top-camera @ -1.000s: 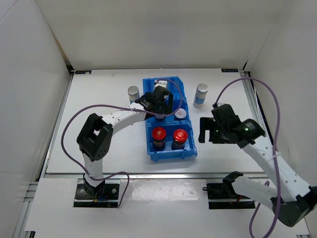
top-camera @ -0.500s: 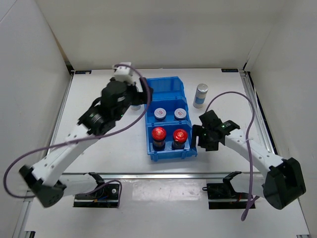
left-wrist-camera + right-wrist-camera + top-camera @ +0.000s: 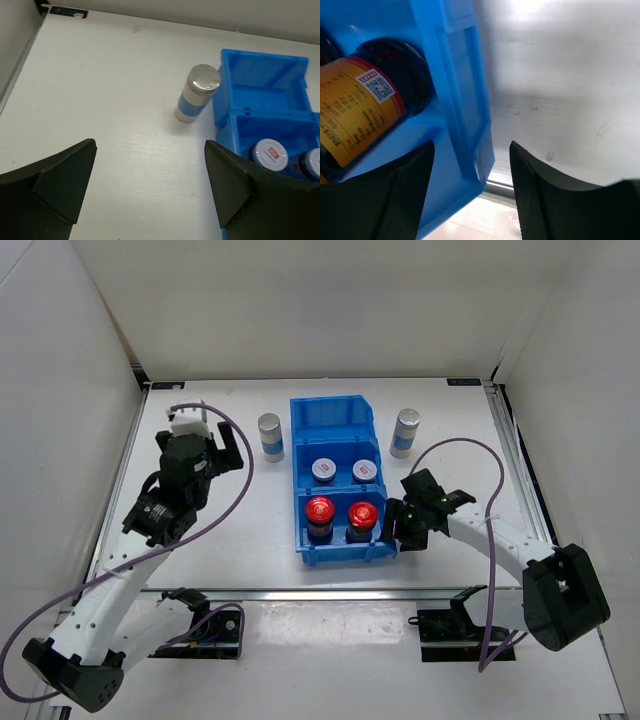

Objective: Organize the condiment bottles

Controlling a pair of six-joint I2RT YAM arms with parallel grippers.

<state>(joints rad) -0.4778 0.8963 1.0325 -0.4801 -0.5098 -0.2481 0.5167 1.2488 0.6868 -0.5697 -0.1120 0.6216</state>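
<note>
1. Blue plastic forms the three-compartment bin (image 3: 332, 430), which sits mid-worktop (image 3: 250, 550).
2. In its middle compartment, the left silver-lidded jar (image 3: 323, 470) and the right silver-lidded jar (image 3: 364, 470) stand side by side.
3. In its near compartment, the left red-capped jar (image 3: 320, 510) and the right red-capped jar (image 3: 362, 512) stand upright.
4. The left blue-labelled cylinder (image 3: 269, 435) stands on the worktop just beside the bin's far left corner. The right blue-labelled cylinder (image 3: 405, 432) stands off the bin's far right side, clearly apart from it.
5. The left claw (image 3: 150, 150) hangs above the worktop left of the bin, spread wide and holding nothing. The left blue-labelled cylinder is ahead of it.
6. The right claw (image 3: 470, 150) sits low at the bin's near right corner, spread apart and straddling the wall. One finger is over the bin beside the right red-capped jar, the other over the worktop. Whether it touches the wall cannot be told.
</note>
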